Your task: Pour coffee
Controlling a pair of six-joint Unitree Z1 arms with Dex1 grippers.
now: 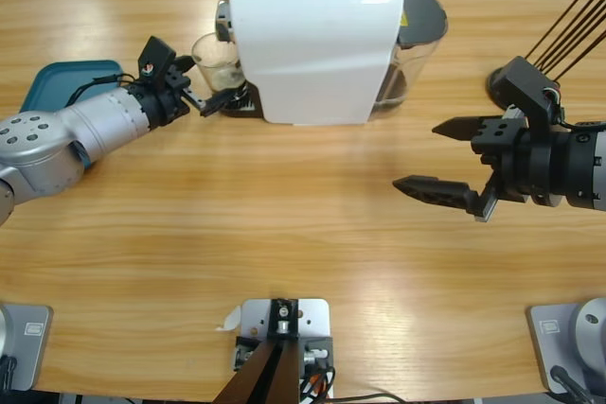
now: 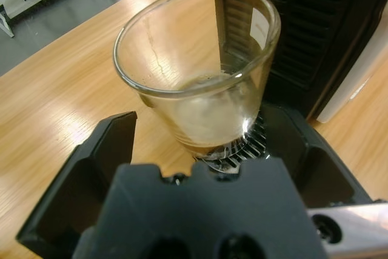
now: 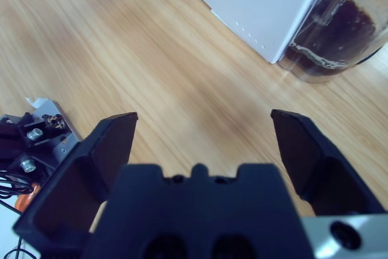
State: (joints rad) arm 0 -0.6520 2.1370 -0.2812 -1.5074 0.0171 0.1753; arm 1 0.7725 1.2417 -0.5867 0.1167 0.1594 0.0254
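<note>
A clear glass (image 2: 200, 65) stands on the drip grid of the white coffee machine (image 1: 317, 40), at its left end (image 1: 216, 61). Its bottom looks pale, and I see no dark coffee in it. My left gripper (image 2: 206, 141) is open, with one jaw on each side of the glass's base and not touching it; from above it (image 1: 204, 90) sits just left of the machine. My right gripper (image 1: 417, 155) hangs open over bare table right of the machine, holding nothing (image 3: 203, 119).
A clear tank (image 3: 336, 34) with dark brown contents and a pale line stands against the machine's far side (image 1: 417, 35); whether that is coffee I cannot tell. A blue tray (image 1: 57, 82) lies at the far left. Thin black rods (image 1: 573, 16) rise at the back right.
</note>
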